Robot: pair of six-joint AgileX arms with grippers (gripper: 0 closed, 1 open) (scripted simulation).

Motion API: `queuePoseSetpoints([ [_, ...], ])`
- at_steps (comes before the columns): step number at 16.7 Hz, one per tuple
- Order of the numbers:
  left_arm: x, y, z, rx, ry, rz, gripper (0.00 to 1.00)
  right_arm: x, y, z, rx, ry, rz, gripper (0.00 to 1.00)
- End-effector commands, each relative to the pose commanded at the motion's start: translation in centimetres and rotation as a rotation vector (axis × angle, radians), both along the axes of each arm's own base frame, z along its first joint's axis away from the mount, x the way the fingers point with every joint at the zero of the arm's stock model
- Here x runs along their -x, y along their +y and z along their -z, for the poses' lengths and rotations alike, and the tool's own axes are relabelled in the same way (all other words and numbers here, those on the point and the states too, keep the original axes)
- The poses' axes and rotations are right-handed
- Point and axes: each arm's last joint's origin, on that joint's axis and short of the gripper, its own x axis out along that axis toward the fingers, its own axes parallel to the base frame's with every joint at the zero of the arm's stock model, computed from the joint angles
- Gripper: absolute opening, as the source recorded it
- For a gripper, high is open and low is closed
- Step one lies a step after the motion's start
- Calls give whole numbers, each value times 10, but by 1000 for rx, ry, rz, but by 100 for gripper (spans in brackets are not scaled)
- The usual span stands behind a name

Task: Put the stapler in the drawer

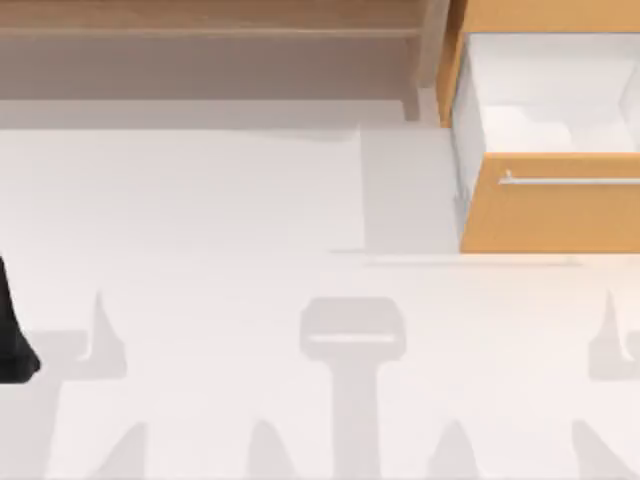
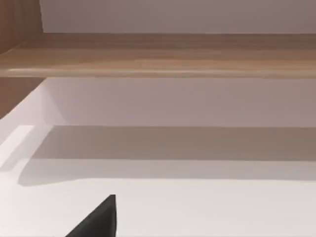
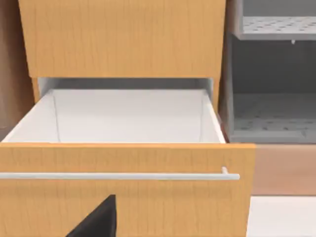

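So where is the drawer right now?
The drawer sits pulled open at the table's far right in the top view, its handle facing forward.

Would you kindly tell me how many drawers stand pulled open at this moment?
1. The drawer stands pulled out at the table's far right edge, white inside, silver bar handle on its orange-tan front. Another may be hidden beyond the top view's right edge.

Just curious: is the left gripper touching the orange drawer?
Apart. Top view: left gripper at the table's left edge, drawer at the far right, table surface between.

White table (image 1: 200,220), grey shelf rack (image 3: 271,98)
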Motion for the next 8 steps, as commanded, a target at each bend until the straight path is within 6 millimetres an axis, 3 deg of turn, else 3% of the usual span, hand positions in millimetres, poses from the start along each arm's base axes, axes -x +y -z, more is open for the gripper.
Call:
queuePoseSetpoints([
  [4,0,0,0,0,0,0,100,-1,-1,-2,29,44,11,100],
  [8,0,0,0,0,0,0,100,-6,-9,-5,154,309,51,100],
])
